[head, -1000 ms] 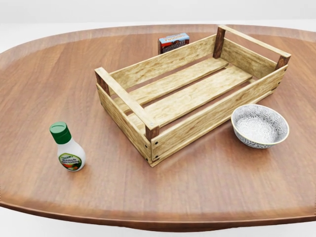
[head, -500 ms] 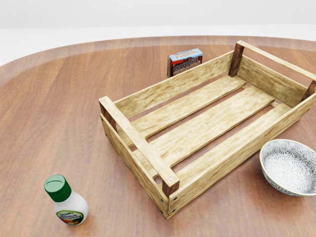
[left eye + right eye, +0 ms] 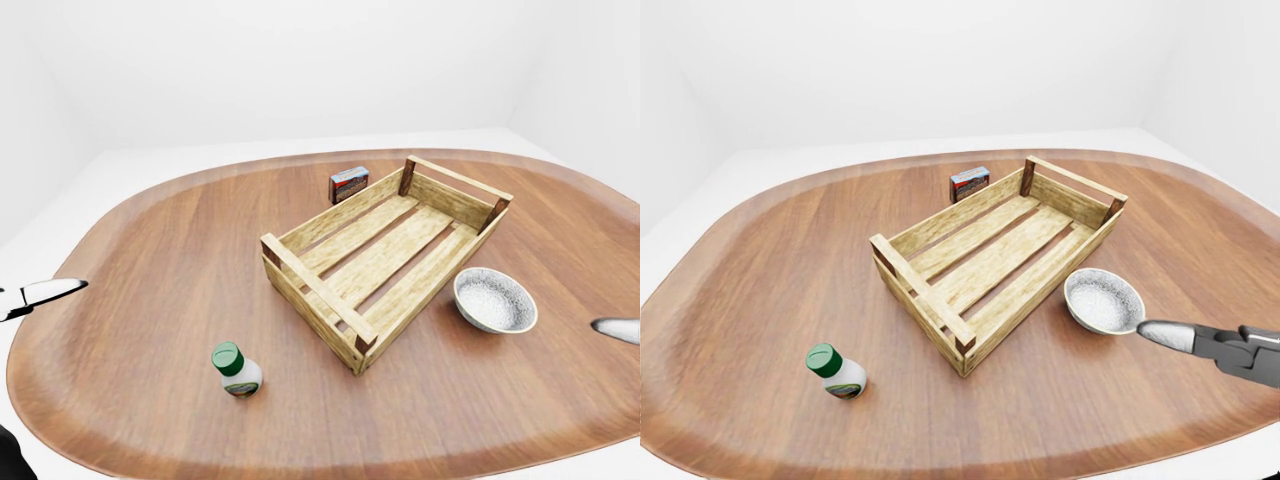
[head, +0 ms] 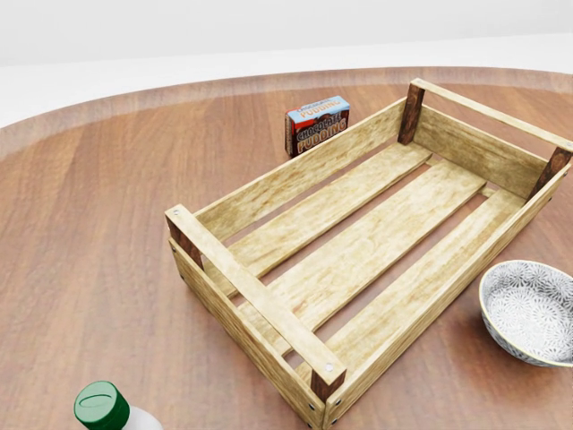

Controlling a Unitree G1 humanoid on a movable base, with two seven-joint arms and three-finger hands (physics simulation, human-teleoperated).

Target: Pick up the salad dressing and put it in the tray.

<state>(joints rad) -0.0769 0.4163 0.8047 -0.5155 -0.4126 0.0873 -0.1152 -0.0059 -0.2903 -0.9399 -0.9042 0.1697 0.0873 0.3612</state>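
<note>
The salad dressing (image 3: 237, 369) is a small white bottle with a green cap, standing upright on the brown table to the lower left of the tray. In the head view only its cap (image 4: 101, 405) and part of its white shoulder show at the bottom edge. The tray is an empty slatted wooden crate (image 3: 312, 288) lying slantwise in the middle of the table. My left hand (image 3: 45, 293) shows only as a stretched fingertip at the left edge, far left of the bottle. My right hand (image 3: 1180, 338) reaches in from the right edge beside a bowl, fingers stretched, holding nothing.
A patterned grey bowl (image 4: 528, 309) stands right of the crate's near corner. A chocolate pudding box (image 4: 317, 124) stands behind the crate's far long side. The oval table's rim (image 3: 60, 400) curves close below the bottle.
The head camera has moved closer: the crate fills more of the head view and the bottle has slid to its bottom edge. The things themselves have not moved.
</note>
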